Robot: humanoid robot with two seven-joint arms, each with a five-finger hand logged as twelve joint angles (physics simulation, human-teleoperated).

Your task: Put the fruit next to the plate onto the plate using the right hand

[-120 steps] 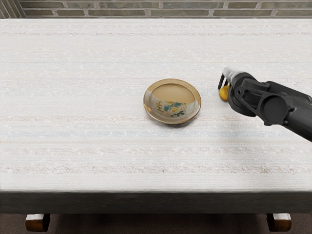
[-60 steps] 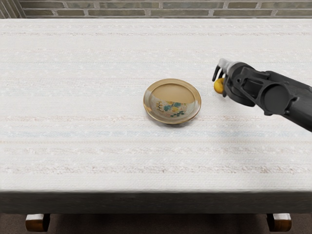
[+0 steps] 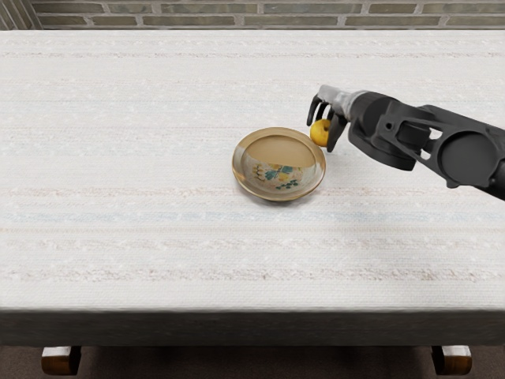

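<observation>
The plate (image 3: pixel 272 147) sits mid-scene on the pale surface (image 3: pixel 158 237). The right hand (image 3: pixel 330 115) hangs just beside its far-right rim. Its fingers are curled around the yellow fruit (image 3: pixel 319 133), so the plate's centre lies near-left of the fruit.

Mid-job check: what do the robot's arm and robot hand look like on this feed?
The right arm is matte black, built of bulky rounded housings with a disc-shaped joint cap. A short pale grey wrist section leads to the right robot hand, whose thin fingers are dark. No cables or markings show.
</observation>
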